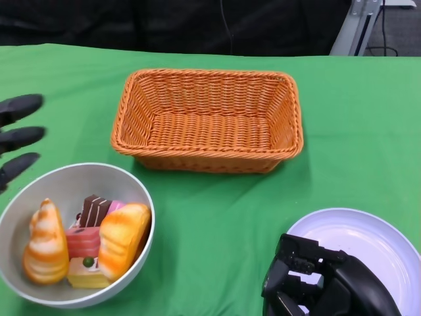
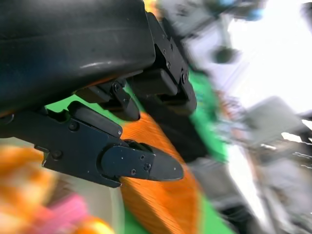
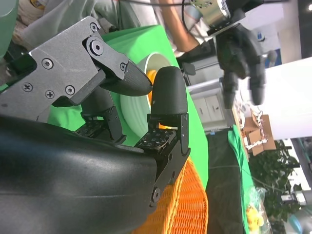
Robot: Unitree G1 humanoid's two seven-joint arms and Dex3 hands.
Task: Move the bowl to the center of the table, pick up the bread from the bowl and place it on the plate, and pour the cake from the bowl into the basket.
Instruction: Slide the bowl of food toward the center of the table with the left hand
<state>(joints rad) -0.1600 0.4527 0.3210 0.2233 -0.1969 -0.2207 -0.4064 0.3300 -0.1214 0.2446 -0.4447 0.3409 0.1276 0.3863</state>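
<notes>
Hovering at the far left, the left hand (image 1: 18,141) held nothing, its fingers spread and clear of the bowl (image 1: 129,185) just below it. That bowl sat at the desk's (image 1: 217,224) near-left corner with two breads (image 1: 122,238) and cake pieces (image 1: 84,240) inside. Behind it, mid-desk, stood the basket (image 1: 207,120). At the near right, the right hand (image 1: 316,280), fingers curled in on nothing, overlapped the plate's (image 1: 368,240) left edge.
</notes>
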